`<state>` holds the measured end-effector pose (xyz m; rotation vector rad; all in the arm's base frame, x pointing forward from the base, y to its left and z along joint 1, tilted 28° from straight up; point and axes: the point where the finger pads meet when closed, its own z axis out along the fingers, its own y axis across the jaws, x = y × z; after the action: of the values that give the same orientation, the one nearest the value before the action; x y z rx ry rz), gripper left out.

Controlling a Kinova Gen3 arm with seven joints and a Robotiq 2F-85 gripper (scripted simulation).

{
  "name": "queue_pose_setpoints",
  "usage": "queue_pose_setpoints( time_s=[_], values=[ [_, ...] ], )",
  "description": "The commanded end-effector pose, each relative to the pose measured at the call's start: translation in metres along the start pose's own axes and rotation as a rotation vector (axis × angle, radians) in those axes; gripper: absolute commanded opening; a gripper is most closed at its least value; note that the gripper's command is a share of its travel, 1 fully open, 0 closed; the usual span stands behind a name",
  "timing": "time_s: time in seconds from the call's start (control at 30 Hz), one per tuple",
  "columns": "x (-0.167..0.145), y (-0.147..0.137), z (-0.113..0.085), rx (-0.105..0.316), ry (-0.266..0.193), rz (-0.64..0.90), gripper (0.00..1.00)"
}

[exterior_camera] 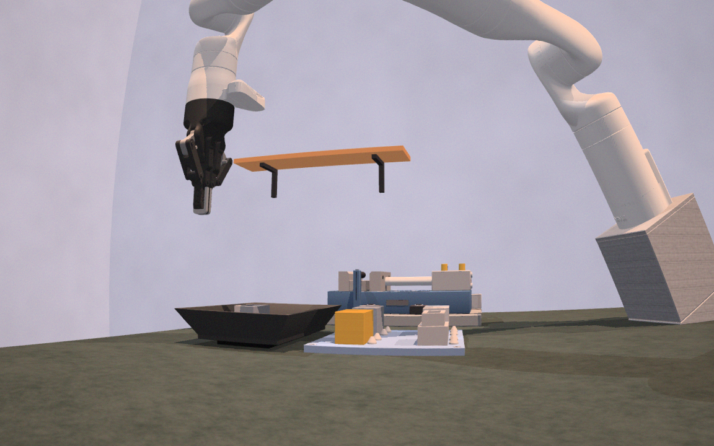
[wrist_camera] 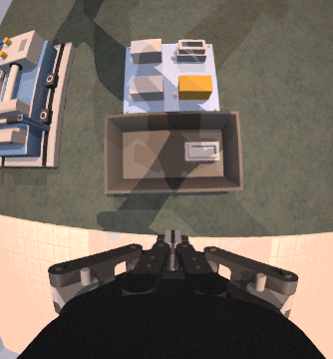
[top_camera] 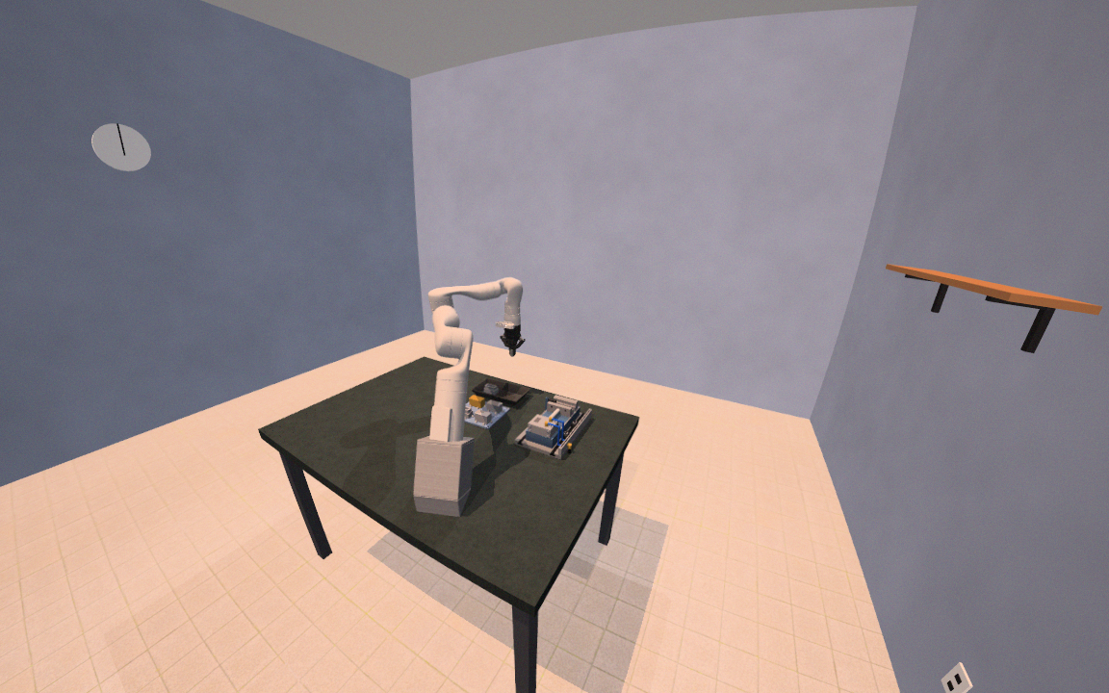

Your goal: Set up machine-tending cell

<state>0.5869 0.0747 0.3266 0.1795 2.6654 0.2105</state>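
Note:
My gripper (exterior_camera: 202, 205) is shut and empty, high in the air over the far rim of the dark outfeed tray (wrist_camera: 172, 152); it also shows in the wrist view (wrist_camera: 172, 244) and the top view (top_camera: 512, 346). A finished part (wrist_camera: 202, 151) lies flat, pocket up, in the tray's right half. The pale blue infeed plate (wrist_camera: 171, 77) carries two aluminium blanks (wrist_camera: 146, 51) (wrist_camera: 147, 87), a brass blank (wrist_camera: 195, 86) and a second pocketed part (wrist_camera: 191, 50). The vise (wrist_camera: 24, 100) stands left of the plate; I make out no blank in its gap.
The arm's base (exterior_camera: 664, 266) stands on the table to the right in the exterior view. Small cone pins (exterior_camera: 376, 337) rise from the plate. The table edge (wrist_camera: 137, 226) runs just below the tray in the wrist view. A wall shelf (exterior_camera: 320, 158) hangs far behind.

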Motion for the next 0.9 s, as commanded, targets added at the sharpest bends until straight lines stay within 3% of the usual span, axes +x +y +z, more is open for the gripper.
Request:
queue_pose_setpoints(
  time_s=[0.0,0.87],
  values=[
    [0.001,-0.001,0.005,0.002,0.002,0.0,0.0],
    [0.0,-0.001,0.044,0.002,0.002,0.0,0.0]
  ],
)
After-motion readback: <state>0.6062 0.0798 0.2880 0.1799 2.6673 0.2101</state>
